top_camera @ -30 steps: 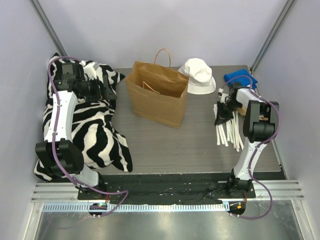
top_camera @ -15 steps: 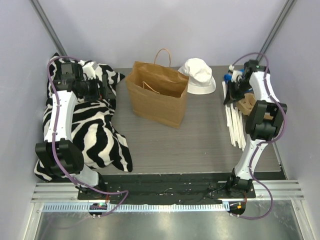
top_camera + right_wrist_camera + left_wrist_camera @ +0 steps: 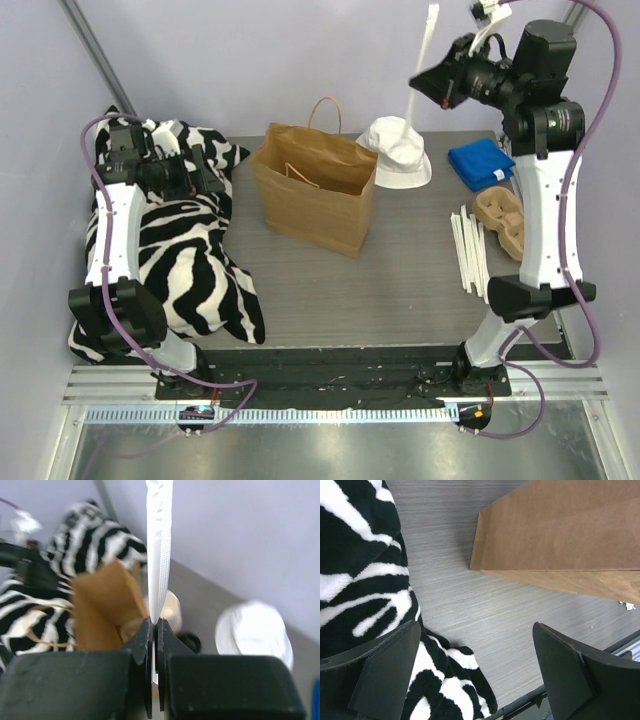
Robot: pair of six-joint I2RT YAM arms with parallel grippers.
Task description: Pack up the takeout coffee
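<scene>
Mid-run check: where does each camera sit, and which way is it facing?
Top external: above and behind the robot, looking down on the table; both arms show, right fingers aloft holding a white straw.
Left wrist: low over the table, facing the side of the paper bag; the open left fingers frame the view.
Right wrist: high up, angled down at the bag's open top; right fingers shut on the straw.
Shared: bag and zebra cloth appear in all three.

The small cream paper cup (image 3: 174,611) shows only in the right wrist view. It is blurred there, just beside the open brown paper bag (image 3: 97,607) and left of the white hat (image 3: 250,630). Its round black plastic lid (image 3: 190,641) shows at its lower right. The blur hides whether the cup stands upright.
</scene>
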